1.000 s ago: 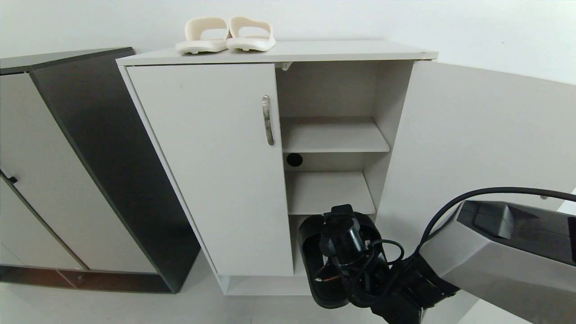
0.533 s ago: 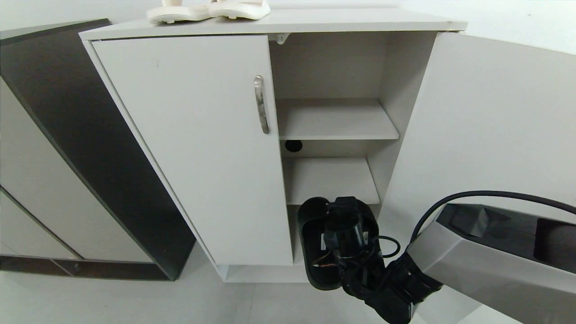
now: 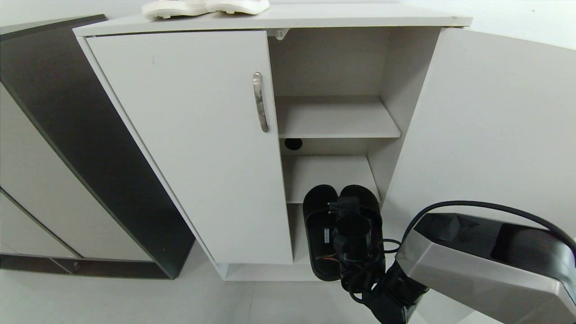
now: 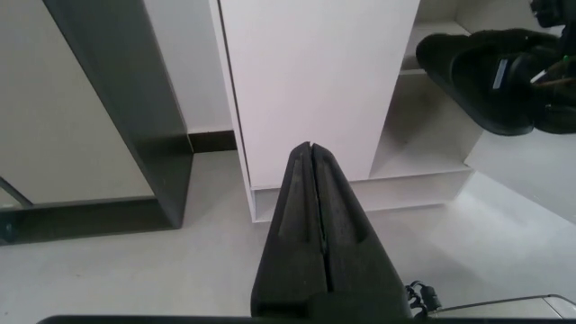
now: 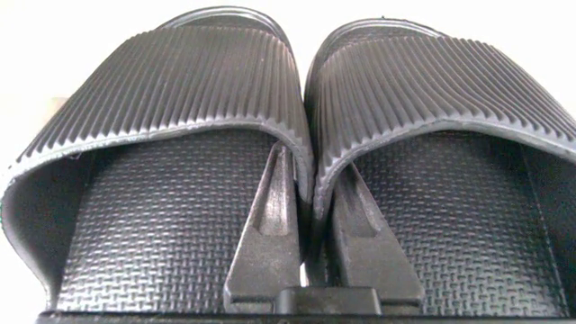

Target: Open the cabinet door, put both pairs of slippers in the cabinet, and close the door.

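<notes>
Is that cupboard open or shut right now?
Half open. The right door is swung wide, baring the shelves; the left door, with the handle, is shut flat.

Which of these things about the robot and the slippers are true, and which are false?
1. The right gripper is pinching the black slippers. True.
2. The cream slippers are inside the cabinet. False: they lie on top of it.
3. Both cabinet doors are open. False: the right door is open, but the left door is shut.
4. The left gripper is shut and holds nothing. True.
5. The black slippers are lying on the floor. False: the right gripper holds them up in front of the cabinet's open side.
</notes>
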